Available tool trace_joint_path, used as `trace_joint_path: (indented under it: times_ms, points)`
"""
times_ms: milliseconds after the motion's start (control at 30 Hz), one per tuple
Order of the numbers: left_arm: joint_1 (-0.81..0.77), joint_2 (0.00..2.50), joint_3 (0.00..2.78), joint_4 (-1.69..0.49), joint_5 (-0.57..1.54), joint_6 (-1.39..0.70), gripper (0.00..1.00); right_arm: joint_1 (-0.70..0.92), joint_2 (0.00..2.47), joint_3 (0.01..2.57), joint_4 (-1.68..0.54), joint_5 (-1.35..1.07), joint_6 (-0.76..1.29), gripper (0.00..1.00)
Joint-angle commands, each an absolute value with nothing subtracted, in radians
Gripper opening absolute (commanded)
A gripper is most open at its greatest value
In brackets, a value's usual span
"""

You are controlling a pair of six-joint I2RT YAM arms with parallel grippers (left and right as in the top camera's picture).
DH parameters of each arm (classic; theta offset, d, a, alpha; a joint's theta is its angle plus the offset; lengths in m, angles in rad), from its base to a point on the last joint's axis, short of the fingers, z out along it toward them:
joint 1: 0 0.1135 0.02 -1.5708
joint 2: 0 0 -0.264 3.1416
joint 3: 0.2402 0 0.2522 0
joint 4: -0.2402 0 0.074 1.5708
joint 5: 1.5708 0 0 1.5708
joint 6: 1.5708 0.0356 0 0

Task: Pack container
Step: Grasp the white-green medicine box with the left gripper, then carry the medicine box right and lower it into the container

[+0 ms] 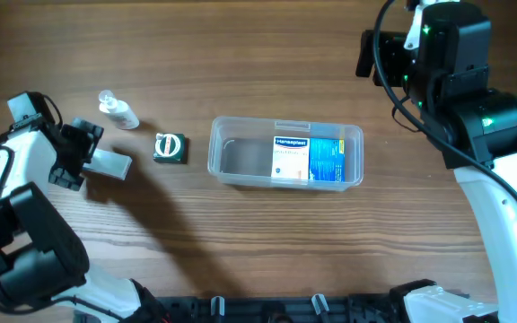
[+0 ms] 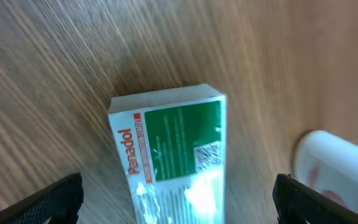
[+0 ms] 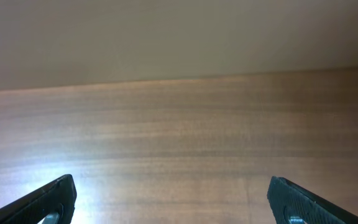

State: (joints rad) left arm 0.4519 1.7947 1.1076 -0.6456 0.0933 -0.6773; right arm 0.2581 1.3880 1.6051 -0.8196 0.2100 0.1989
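Observation:
The clear plastic container [image 1: 221, 152] stands mid-table and holds a white-and-blue Hansaplast box [image 1: 289, 158] and a blue box [image 1: 328, 160]. A white-and-green Panadol box [image 1: 112, 163] lies flat on the table to its left; it also shows in the left wrist view [image 2: 176, 140]. My left gripper [image 1: 79, 154] is open, and its fingers [image 2: 179, 208] straddle the near end of that box without touching it. My right gripper [image 1: 369, 52] is open and empty over bare wood at the far right, and its fingers show in the right wrist view [image 3: 173, 199].
A small white bottle [image 1: 118, 111] lies at the back left, close to the Panadol box, and shows in the left wrist view [image 2: 337, 165]. A dark green square packet [image 1: 169, 147] lies between the Panadol box and the container.

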Motion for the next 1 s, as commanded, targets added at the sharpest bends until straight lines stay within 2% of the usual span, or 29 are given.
trace_joint_path:
  times_ms: [0, 200, 267, 433, 533, 600, 800, 967]
  points:
    - [0.454, 1.861, 1.103, -0.638, 0.134, -0.659, 0.96, 0.255, 1.385, 1.609, -0.826, 0.198, 0.184, 1.00]
    - [0.454, 1.885, 1.103, -0.635, 0.134, -0.658, 0.91, 0.255, 1.386, 1.609, -0.827, 0.198, 0.184, 1.00]
    - [0.454, 1.885, 1.103, -0.635, 0.134, -0.658, 0.83, 0.255, 1.386, 1.609, -0.826, 0.198, 0.183, 1.00]
    - [0.454, 1.885, 1.103, -0.643, 0.134, -0.658, 0.52, 0.255, 1.386, 1.609, -0.826, 0.198, 0.184, 1.00]
    - [0.459, 1.880, 1.103, -0.667, 0.133, -0.653, 0.52, 0.255, 1.386, 1.609, -0.827, 0.198, 0.183, 1.00]
    - [0.462, 1.869, 1.103, -0.682, 0.134, -0.632, 0.41, 0.255, 1.386, 1.609, -0.827, 0.198, 0.184, 1.00]
    - [0.465, 1.746, 1.103, -0.745, 0.128, -0.592, 0.33, 0.255, 1.386, 1.609, -0.827, 0.198, 0.183, 1.00]
    - [0.465, 1.541, 1.105, -0.843, 0.115, -0.583, 0.34, 0.255, 1.386, 1.609, -0.827, 0.198, 0.184, 1.00]
